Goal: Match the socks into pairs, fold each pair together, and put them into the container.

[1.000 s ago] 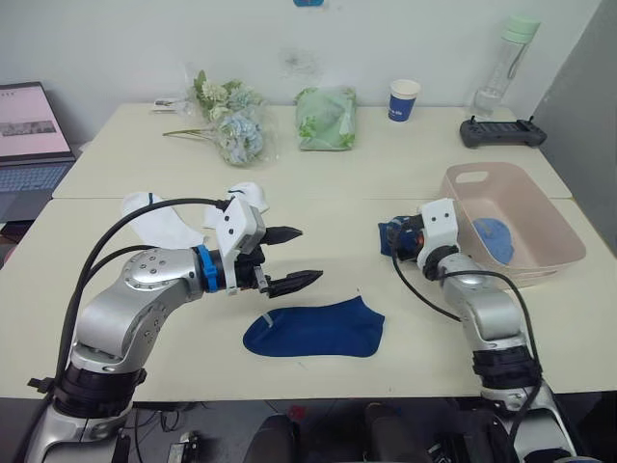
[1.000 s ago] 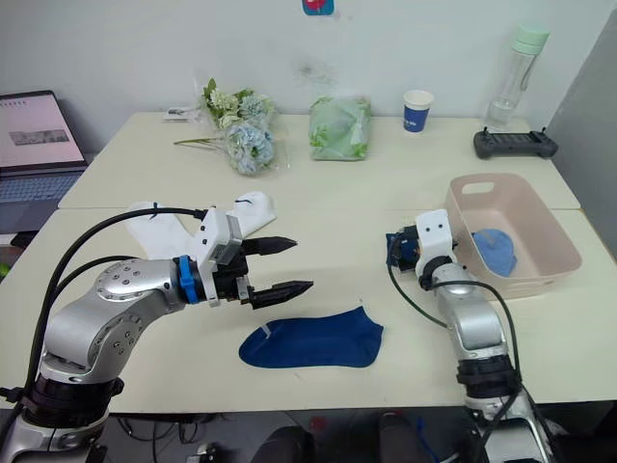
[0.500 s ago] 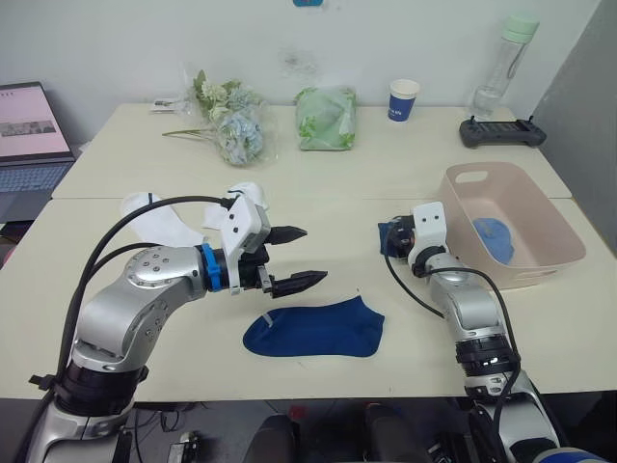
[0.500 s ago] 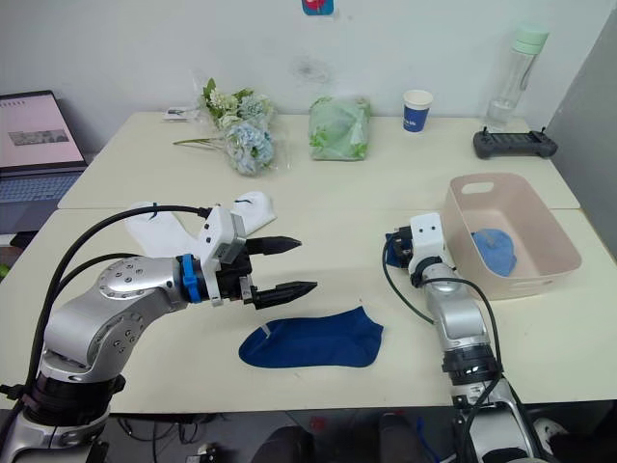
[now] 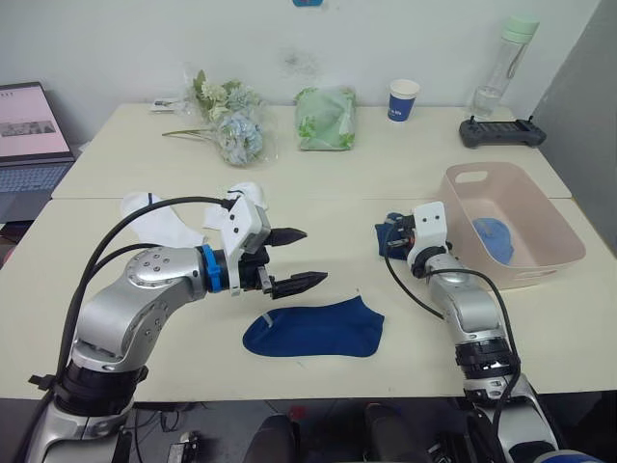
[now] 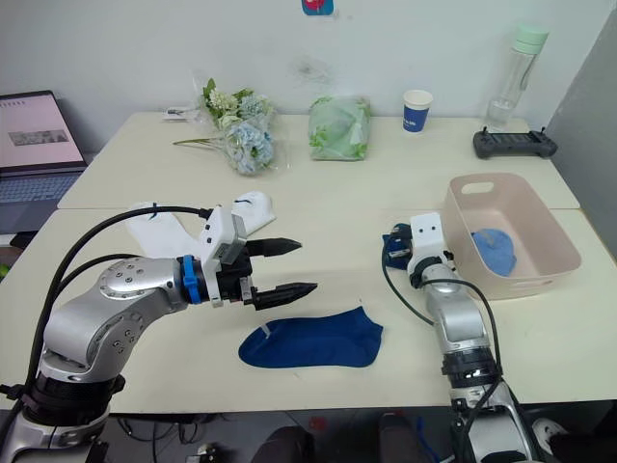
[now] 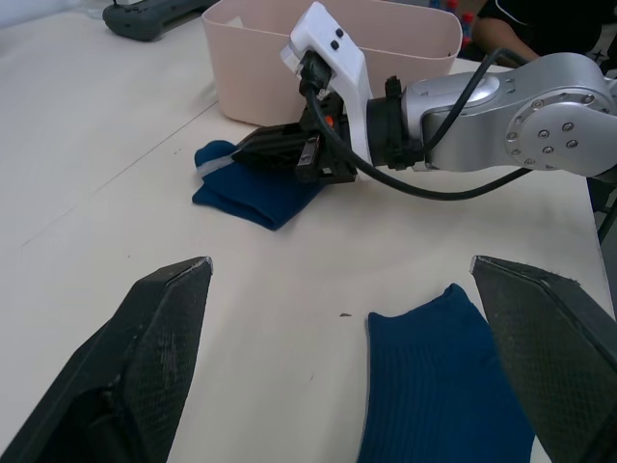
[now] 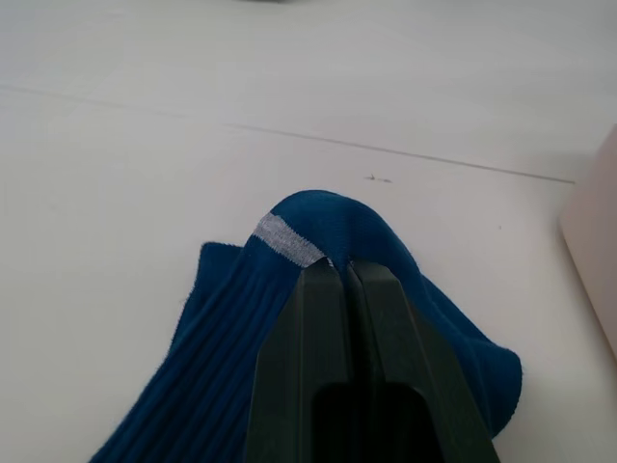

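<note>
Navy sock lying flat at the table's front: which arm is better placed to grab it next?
Left. The left gripper hovers open just above the flat navy sock. The right gripper is shut on the other navy sock beside the container.

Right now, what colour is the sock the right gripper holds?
Navy sock with a grey toe band; right wrist view shows it best.

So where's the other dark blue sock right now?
The second navy sock is pinched in the right gripper, lying on the table just beside the pink basin, right of the flat navy sock.
</note>
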Motion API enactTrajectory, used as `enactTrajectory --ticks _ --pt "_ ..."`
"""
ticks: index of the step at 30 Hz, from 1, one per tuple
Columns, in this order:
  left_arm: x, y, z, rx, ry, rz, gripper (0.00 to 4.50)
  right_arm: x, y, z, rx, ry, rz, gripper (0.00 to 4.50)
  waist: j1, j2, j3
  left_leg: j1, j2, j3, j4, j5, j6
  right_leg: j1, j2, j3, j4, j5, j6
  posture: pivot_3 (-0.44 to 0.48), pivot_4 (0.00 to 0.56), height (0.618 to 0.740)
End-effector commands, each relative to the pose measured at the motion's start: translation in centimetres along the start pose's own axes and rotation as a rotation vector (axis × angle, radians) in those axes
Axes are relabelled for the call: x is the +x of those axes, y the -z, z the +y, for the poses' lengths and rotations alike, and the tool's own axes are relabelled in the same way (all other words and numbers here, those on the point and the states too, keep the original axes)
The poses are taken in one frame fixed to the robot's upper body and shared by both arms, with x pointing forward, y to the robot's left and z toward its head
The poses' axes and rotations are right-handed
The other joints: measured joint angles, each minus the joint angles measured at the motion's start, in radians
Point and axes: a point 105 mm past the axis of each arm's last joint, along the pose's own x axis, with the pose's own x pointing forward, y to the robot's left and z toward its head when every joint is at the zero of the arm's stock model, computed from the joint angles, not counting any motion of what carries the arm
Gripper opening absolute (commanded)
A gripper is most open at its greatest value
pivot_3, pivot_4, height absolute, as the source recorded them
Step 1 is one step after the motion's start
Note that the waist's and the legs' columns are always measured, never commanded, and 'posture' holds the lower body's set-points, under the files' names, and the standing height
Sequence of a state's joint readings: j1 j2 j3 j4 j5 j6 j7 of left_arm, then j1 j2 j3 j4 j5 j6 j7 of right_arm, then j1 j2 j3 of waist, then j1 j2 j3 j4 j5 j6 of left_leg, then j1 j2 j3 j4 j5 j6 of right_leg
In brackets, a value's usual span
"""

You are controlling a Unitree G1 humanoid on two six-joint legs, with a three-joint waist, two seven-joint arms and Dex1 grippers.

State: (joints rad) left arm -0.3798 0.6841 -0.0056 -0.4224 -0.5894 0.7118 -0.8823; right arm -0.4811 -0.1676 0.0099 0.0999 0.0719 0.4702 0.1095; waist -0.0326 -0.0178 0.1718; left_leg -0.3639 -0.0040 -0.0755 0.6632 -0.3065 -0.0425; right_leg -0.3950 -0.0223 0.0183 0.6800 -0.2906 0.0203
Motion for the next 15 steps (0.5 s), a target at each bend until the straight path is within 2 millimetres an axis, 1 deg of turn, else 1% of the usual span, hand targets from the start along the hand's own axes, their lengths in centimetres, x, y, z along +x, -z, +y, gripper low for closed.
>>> enactTrajectory --ticks 1,6,9,12,15 --pt "-0.4 -0.9 0.3 0.045 -0.029 -0.026 4.50 -0.9 -3.3 -0.7 -0.010 -0.007 -0.124 0.04 0.000 0.000 0.000 0.000 0.000 0.000 0.000 0.000 0.000 0.000 0.000 0.000 0.000 0.000 0.000 0.000 0.150 0.740" --pt "-0.4 -1.0 0.7 0.045 -0.048 -0.037 4.50 -2.0 -5.6 -1.0 -0.079 -0.020 -0.217 0.04 0.001 0.000 0.000 0.000 0.000 0.000 0.000 0.000 0.000 0.000 0.000 0.000 0.000 0.000 0.000 0.000 0.150 0.740" --pt "-0.6 -1.2 1.1 0.044 -0.063 -0.042 4.50 -2.8 -7.0 -0.3 -0.143 -0.055 -0.287 0.04 0.000 0.000 0.000 0.000 0.000 0.000 0.000 0.000 0.000 0.000 0.000 0.000 0.000 0.000 0.000 0.000 0.150 0.740" --pt "-1.0 -1.2 1.8 0.044 -0.085 -0.040 4.50 -3.7 -8.0 1.5 -0.258 -0.115 -0.365 0.04 -0.001 0.000 0.000 0.000 0.000 0.000 0.000 0.000 0.000 0.000 0.000 0.000 0.000 0.000 0.000 0.000 0.150 0.740" --pt "-1.5 -1.1 2.4 0.045 -0.105 -0.030 4.50 -4.4 -7.8 4.1 -0.336 -0.211 -0.412 0.04 -0.001 0.000 0.000 0.000 0.000 0.000 0.000 0.000 0.000 0.000 0.000 0.000 0.000 0.000 0.000 0.000 0.150 0.740"
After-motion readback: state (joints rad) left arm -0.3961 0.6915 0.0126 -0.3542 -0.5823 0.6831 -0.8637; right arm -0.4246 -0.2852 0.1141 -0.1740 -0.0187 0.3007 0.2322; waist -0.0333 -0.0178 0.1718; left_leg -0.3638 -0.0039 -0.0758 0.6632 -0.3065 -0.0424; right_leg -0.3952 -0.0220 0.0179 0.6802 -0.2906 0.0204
